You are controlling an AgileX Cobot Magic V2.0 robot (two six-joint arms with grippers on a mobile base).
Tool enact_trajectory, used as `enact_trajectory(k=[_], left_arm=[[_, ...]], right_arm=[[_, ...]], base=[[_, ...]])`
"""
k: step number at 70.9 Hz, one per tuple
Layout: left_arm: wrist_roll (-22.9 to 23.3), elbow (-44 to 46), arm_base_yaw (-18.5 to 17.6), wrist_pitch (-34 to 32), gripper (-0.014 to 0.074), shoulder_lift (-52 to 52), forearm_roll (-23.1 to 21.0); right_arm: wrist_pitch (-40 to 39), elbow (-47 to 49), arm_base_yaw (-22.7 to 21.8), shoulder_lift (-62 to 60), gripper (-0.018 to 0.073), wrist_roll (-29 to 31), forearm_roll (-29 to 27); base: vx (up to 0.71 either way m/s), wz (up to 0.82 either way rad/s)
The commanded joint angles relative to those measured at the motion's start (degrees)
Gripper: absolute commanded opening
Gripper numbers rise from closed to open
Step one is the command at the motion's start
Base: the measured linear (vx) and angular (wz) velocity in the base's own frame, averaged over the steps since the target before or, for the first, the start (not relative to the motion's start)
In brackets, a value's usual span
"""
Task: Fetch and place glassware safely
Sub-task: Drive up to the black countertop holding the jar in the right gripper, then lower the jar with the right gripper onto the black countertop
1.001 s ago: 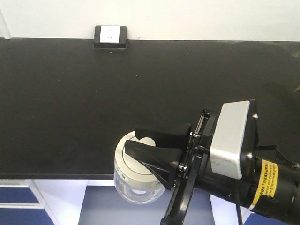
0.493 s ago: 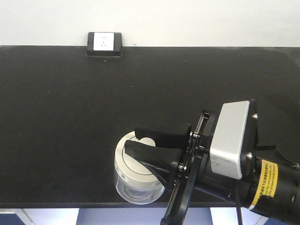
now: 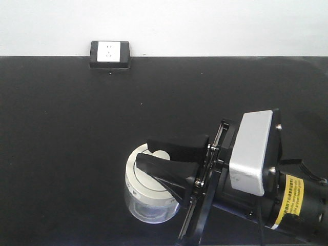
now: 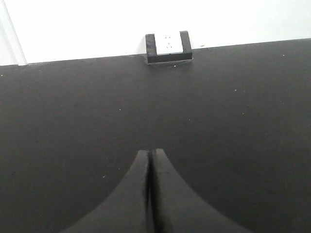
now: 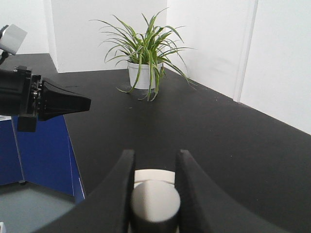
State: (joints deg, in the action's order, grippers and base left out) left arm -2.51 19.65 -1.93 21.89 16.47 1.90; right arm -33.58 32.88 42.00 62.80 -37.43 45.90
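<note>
The glassware (image 3: 145,201) is a small clear jar with a cream-white lid (image 3: 137,183), low in the front view over the black countertop (image 3: 92,128). My right gripper (image 3: 144,154) comes in from the right and is shut on the lid's central knob (image 5: 155,203). In the right wrist view both fingers (image 5: 124,170) press the knob's sides. The jar hangs above the counter. My left gripper (image 4: 150,153) is shut on nothing above bare countertop. It also shows at the left of the right wrist view as a dark tip (image 5: 85,103).
A white wall socket in a black frame (image 3: 109,53) sits at the counter's back edge, against the white wall. A potted spider plant (image 5: 143,63) stands on the counter far along it. Blue cabinet fronts (image 5: 41,145) lie below the counter's front edge.
The view has advanced over the counter: the socket slid down and left, the front edge and blue cabinets dropped out of the front view. The jar stays gripped, now over the black top.
</note>
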Motion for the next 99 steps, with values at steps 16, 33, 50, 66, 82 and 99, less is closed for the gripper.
enact_trajectory(k=[16, 33, 50, 66, 82, 99], left_arm=[[0.26, 1.53, -0.07, -4.08, -0.0007, 0.51, -0.50], [0.26, 1.53, -0.07, -4.03, -0.0007, 0.86, -0.50], [0.26, 1.53, -0.07, -4.03, -0.0007, 0.91, -0.50], [0.26, 1.53, -0.07, -4.04, -0.0007, 0.91, -0.50], [0.26, 1.53, -0.07, -4.04, -0.0007, 0.91, -0.50], [0.26, 1.53, -0.07, -4.04, -0.0007, 0.91, -0.50]], right_arm=[[-4.51, 2.02, 0.04, -1.21, -0.0003, 0.49, -1.87], [-4.65, 1.94, 0.04, -0.91, -0.0003, 0.49, -1.02], [-4.20, 1.94, 0.04, -0.71, -0.0003, 0.49, -1.07], [-3.99, 1.94, 0.04, -0.71, -0.0003, 0.49, -0.80], [-3.97, 1.94, 0.04, -0.71, -0.0003, 0.49, -0.66], [-3.97, 1.94, 0.04, -0.71, -0.0003, 0.49, -0.59]], base=[[0.07, 0.00], [0.01, 0.00], [0.00, 0.00], [0.00, 0.00], [0.00, 0.00], [0.00, 0.00]])
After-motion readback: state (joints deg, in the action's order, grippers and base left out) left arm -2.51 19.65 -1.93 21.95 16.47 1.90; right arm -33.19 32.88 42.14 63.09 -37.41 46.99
